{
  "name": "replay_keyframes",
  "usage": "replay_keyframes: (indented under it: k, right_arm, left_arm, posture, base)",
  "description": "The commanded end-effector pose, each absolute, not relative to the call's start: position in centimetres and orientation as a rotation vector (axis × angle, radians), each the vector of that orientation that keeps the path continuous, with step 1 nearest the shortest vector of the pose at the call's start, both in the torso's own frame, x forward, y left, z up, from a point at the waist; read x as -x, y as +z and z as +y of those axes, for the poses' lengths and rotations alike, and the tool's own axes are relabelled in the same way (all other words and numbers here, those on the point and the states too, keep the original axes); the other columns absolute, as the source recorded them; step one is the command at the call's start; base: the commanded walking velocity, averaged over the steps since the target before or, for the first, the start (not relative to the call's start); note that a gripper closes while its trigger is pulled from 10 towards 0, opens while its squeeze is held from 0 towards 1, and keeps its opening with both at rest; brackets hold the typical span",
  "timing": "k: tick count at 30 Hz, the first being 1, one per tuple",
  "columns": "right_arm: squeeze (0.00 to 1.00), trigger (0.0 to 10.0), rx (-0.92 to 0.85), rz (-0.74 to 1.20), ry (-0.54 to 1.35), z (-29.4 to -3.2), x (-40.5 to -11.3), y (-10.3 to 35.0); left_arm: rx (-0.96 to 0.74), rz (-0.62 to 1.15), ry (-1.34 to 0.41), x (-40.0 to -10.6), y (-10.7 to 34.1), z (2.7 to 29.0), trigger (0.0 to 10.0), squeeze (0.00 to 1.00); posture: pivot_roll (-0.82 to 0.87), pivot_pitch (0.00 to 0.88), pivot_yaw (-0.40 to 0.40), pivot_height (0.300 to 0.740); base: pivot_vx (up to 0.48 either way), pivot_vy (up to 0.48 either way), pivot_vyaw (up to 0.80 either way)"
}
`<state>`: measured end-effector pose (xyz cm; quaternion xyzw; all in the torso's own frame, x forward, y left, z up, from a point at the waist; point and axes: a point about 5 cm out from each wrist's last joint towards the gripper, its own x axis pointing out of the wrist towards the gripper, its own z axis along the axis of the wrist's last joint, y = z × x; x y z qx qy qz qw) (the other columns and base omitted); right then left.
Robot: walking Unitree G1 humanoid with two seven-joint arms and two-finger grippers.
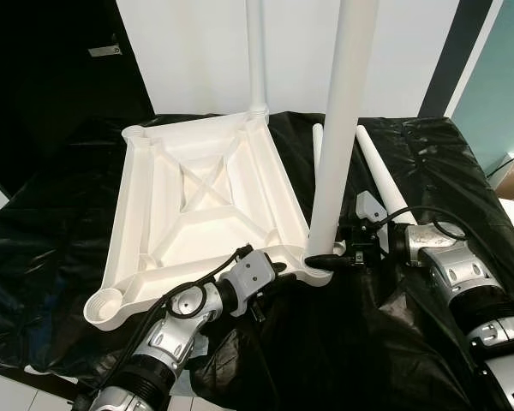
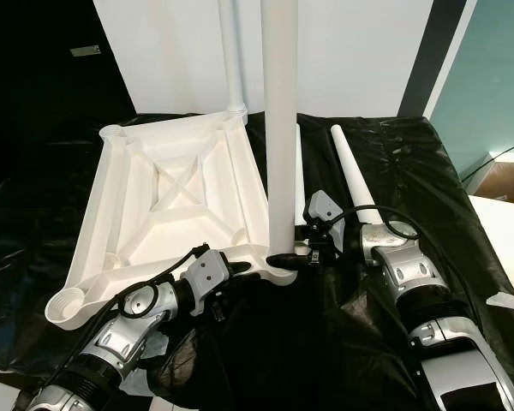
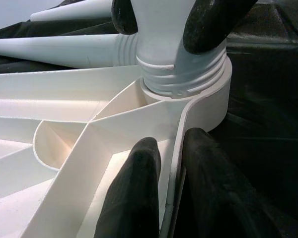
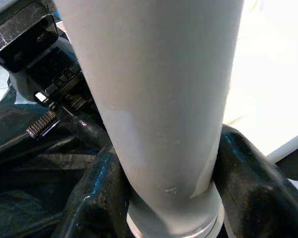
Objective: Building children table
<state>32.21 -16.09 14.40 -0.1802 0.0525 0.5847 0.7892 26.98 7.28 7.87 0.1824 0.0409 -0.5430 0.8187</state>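
So the white tabletop is flipped underside-up on black plastic sheeting, with one leg already standing in its far corner. A second leg stands upright in the near-right corner socket, right gripper clamped around its base. Left gripper pinches the tabletop's rim right next to that socket. Two loose legs lie on the sheeting behind.
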Motion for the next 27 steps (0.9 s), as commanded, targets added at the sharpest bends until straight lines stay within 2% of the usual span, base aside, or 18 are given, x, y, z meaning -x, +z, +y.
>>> replay_keyframes:
  k: [1,5,6,7,9,10,12,17,22,23,25,26,27]
  right_arm:
    - [0.00,0.0,0.326,0.086,1.160,-15.9,-31.7,13.2]
    - [0.00,0.0,0.268,0.029,1.111,-14.8,-31.3,12.8]
    - [0.00,0.0,0.233,-0.042,1.006,-13.9,-31.1,12.6]
    - [0.00,0.0,0.233,-0.042,1.006,-13.9,-31.1,12.6]
    - [0.00,0.0,0.124,-0.170,0.651,-12.8,-30.5,11.8]
    - [0.00,0.0,0.124,-0.170,0.651,-12.8,-30.5,11.8]
    - [0.00,0.0,0.068,-0.190,0.437,-12.9,-29.9,11.2]
    - [0.00,0.0,0.033,-0.180,0.283,-13.5,-29.6,11.0]
    - [0.00,0.0,0.040,-0.183,0.264,-13.2,-29.6,11.1]
    - [0.00,10.0,0.045,-0.172,0.280,-13.0,-29.6,11.0]
    - [0.00,10.0,0.053,-0.158,0.310,-12.8,-29.6,10.8]
    - [0.57,10.0,0.054,-0.151,0.349,-12.7,-29.5,10.7]
    - [0.57,10.0,0.054,-0.151,0.349,-12.7,-29.5,10.7]
  left_arm:
    - [-0.397,0.259,-1.228,-25.2,4.8,8.4,10.0,0.00]
    - [-0.396,0.258,-1.227,-25.2,4.8,8.4,10.0,0.00]
    - [-0.395,0.259,-1.225,-25.2,4.8,8.4,10.0,0.00]
    - [-0.395,0.259,-1.225,-25.2,4.8,8.4,10.0,0.00]
    - [-0.393,0.259,-1.224,-25.2,4.8,8.4,10.0,0.00]
    - [-0.393,0.259,-1.224,-25.2,4.8,8.4,10.0,0.00]
    - [-0.393,0.261,-1.225,-25.1,4.8,8.5,10.0,0.00]
    - [-0.396,0.262,-1.232,-25.1,4.8,8.5,10.0,0.00]
    - [-0.396,0.261,-1.234,-25.2,4.9,8.4,10.0,0.00]
    - [-0.396,0.261,-1.236,-25.1,4.9,8.4,10.0,0.00]
    - [-0.396,0.261,-1.236,-25.2,4.9,8.3,10.0,0.00]
    - [-0.397,0.261,-1.236,-25.2,4.9,8.4,10.0,0.00]
    - [-0.397,0.261,-1.236,-25.2,4.9,8.4,10.0,0.00]
  posture:
    - [0.06,0.000,0.039,0.740]
    - [0.07,0.000,0.036,0.740]
    - [0.07,0.000,0.036,0.740]
    - [0.07,0.000,0.036,0.740]
    - [0.07,0.000,0.037,0.740]
    - [0.07,0.000,0.037,0.740]
    - [0.06,0.000,0.043,0.740]
    - [0.06,0.000,0.046,0.740]
    - [0.06,0.000,0.047,0.740]
    - [0.06,0.000,0.047,0.740]
    - [0.06,0.000,0.048,0.740]
    - [0.06,0.000,0.047,0.740]
    - [0.06,0.000,0.047,0.740]
  base:
    - [0.000,0.000,0.00]
    - [0.000,0.000,0.00]
    - [0.000,0.000,0.00]
    - [0.000,0.000,0.00]
    - [0.000,0.000,0.00]
    - [0.000,0.000,0.00]
    - [0.000,0.000,0.00]
    - [0.000,0.000,0.00]
    - [0.000,0.000,0.00]
    - [0.000,0.000,0.00]
    - [0.000,0.000,0.00]
    - [0.000,0.000,0.00]
    - [0.000,0.000,0.00]
